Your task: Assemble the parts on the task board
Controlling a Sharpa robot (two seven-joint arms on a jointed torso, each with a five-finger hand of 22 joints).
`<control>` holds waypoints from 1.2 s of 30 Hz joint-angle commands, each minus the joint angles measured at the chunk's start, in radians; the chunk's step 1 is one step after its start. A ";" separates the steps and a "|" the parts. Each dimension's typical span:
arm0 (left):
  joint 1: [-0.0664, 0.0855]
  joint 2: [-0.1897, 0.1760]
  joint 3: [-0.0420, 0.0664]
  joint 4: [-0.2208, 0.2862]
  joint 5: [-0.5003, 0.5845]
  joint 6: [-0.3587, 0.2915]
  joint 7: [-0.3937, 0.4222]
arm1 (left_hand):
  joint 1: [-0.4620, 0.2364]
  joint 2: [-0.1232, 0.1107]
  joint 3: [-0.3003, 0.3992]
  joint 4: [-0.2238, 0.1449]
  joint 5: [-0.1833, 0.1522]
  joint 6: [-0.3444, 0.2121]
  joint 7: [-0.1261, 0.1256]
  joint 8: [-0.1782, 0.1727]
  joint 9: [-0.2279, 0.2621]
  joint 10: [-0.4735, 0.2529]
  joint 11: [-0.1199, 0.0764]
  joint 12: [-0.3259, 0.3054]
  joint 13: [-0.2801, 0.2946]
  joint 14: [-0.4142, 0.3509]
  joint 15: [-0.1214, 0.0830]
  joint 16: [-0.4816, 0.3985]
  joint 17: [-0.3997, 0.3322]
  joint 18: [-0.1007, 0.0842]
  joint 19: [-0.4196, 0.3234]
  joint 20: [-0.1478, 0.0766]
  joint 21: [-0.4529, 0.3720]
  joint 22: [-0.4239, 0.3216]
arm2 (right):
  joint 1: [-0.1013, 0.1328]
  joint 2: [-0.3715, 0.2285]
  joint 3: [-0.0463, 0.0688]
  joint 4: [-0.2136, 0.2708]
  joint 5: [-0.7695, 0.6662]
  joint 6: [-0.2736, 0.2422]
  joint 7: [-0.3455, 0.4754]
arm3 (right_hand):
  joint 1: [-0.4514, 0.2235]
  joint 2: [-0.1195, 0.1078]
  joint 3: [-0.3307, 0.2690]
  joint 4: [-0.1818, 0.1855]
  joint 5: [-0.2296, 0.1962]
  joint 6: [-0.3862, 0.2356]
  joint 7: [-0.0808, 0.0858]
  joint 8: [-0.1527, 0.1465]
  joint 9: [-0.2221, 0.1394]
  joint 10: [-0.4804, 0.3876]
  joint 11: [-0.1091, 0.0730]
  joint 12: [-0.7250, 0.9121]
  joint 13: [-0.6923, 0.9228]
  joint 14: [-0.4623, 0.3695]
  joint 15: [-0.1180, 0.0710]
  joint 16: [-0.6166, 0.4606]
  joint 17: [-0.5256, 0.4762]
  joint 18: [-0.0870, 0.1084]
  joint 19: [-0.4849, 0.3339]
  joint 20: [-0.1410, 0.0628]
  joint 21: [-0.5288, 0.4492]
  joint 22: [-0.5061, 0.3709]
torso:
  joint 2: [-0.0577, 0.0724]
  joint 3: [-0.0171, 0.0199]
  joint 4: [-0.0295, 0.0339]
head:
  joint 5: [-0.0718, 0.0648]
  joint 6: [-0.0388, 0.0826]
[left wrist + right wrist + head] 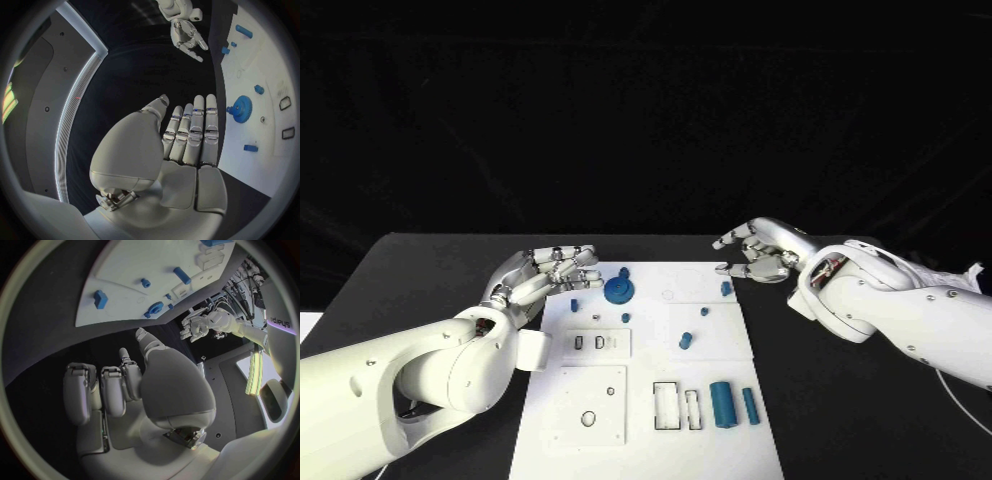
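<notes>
The white task board (pixel 646 400) lies in the middle of the table. A blue gear (pixel 619 290) stands near its far left part, with several small blue pegs (pixel 685 341) scattered around it. Two long blue blocks (pixel 723 404) lie near the board's front right. My left hand (pixel 553 272) hovers at the board's far left corner, just left of the gear (pixel 240 106), fingers (pixel 199 125) stretched out and holding nothing. My right hand (pixel 759 252) hangs over the far right corner above a blue peg (pixel 727 288). Its fingers (pixel 103 390) are curled in around nothing.
Black table (pixel 430 270) surrounds the board on all sides. White inset plates with empty slots (pixel 589 343) and a round hole (pixel 589 418) sit on the board's left half. Rectangular outlines (pixel 666 404) lie beside the blue blocks.
</notes>
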 commanded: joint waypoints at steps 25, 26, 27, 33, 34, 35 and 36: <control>-0.001 0.020 0.000 -0.027 0.000 0.035 0.008 | 0.008 -0.003 0.002 -0.007 -0.005 0.002 0.005 -0.007 -0.001 -0.001 0.008 -0.007 -0.001 -0.002 0.002 -0.004 0.002 0.011 0.006 0.001 -0.002 -0.001 | -0.083 0.047 0.000 -0.170 -0.003 0.020 0.074 | 0.019 0.011 -0.003 -0.019 0.002 0.020 0.002 0.005 0.001 0.016 -0.002 0.026 0.111 0.085 0.005 0.013 0.171 -0.011 0.022 0.006 0.007 0.059 | -0.001 0.0112 -0.0027 | -0.016 -0.019; -0.001 0.020 0.000 -0.028 0.000 0.035 0.008 | 0.008 -0.003 0.002 -0.007 -0.005 0.002 0.005 -0.007 -0.001 -0.001 0.008 -0.007 -0.001 -0.002 0.002 -0.004 0.002 0.011 0.006 0.001 -0.002 -0.001 | -0.084 0.052 0.000 -0.173 -0.004 0.022 0.073 | 0.019 0.011 -0.003 -0.019 0.002 0.020 0.002 0.005 0.001 0.016 -0.003 0.027 0.111 0.085 0.005 0.014 0.171 -0.011 0.022 0.006 0.007 0.059 | -0.002 0.0113 -0.0030 | -0.015 -0.020; -0.001 0.020 0.000 -0.028 0.000 0.035 0.008 | 0.008 -0.003 0.002 -0.007 -0.005 0.002 0.005 -0.007 -0.001 -0.001 0.008 -0.007 -0.001 -0.002 0.002 -0.004 0.002 0.011 0.006 0.001 -0.002 -0.001 | -0.086 0.057 0.000 -0.176 -0.005 0.023 0.072 | 0.019 0.012 -0.003 -0.019 0.002 0.020 0.001 0.005 0.002 0.017 -0.003 0.027 0.112 0.085 0.005 0.014 0.171 -0.011 0.022 0.006 0.007 0.059 | -0.001 0.0114 -0.0027 | -0.015 -0.019; -0.001 0.022 0.000 -0.029 0.000 0.035 0.008 | 0.008 -0.003 0.002 -0.007 -0.005 0.002 0.005 -0.007 -0.001 -0.001 0.008 -0.007 -0.001 -0.002 0.002 -0.004 0.002 0.011 0.006 0.001 -0.002 -0.001 | -0.093 0.077 0.000 -0.185 -0.008 0.029 0.070 | 0.017 0.017 -0.003 -0.020 0.000 0.028 0.000 0.007 0.003 0.019 -0.003 0.030 0.114 0.085 0.004 0.015 0.173 -0.011 0.023 0.006 0.009 0.061 | -0.001 0.0106 -0.0027 | -0.014 -0.019; -0.001 0.022 0.000 -0.029 0.000 0.036 0.008 | 0.008 -0.003 0.002 -0.007 -0.005 0.002 0.005 -0.007 -0.001 -0.001 0.008 -0.007 -0.001 -0.002 0.002 -0.004 0.002 0.011 0.006 0.001 -0.002 -0.001 | -0.094 0.079 0.000 -0.186 -0.009 0.029 0.069 | 0.017 0.017 -0.003 -0.020 0.000 0.029 0.000 0.007 0.003 0.019 -0.004 0.030 0.114 0.085 0.004 0.015 0.173 -0.011 0.023 0.006 0.009 0.061 | -0.002 0.0108 -0.0039 | -0.014 -0.019; -0.001 0.022 0.000 -0.029 0.000 0.036 0.008 | 0.008 -0.003 0.002 -0.007 -0.005 0.002 0.005 -0.007 -0.001 -0.001 0.008 -0.007 -0.001 -0.002 0.002 -0.004 0.002 0.011 0.006 0.001 -0.002 -0.001 | -0.094 0.081 0.000 -0.187 -0.009 0.030 0.068 | 0.017 0.019 -0.003 -0.020 0.000 0.030 0.000 0.007 0.003 0.020 -0.004 0.031 0.115 0.085 0.004 0.015 0.174 -0.011 0.023 0.006 0.009 0.061 | -0.002 0.0108 -0.0043 | -0.013 -0.019; -0.001 0.023 0.000 -0.029 0.000 0.036 0.008 | 0.008 -0.003 0.003 -0.008 -0.005 0.002 0.005 -0.007 -0.001 -0.001 0.008 -0.007 -0.001 -0.002 0.002 -0.005 0.002 0.011 0.006 0.002 -0.002 -0.001 | -0.095 0.083 0.000 -0.188 -0.010 0.030 0.067 | 0.017 0.020 -0.002 -0.020 0.000 0.032 0.000 0.008 0.003 0.020 -0.004 0.032 0.115 0.086 0.004 0.015 0.174 -0.011 0.023 0.005 0.009 0.061 | -0.002 0.0105 -0.0040 | -0.013 -0.019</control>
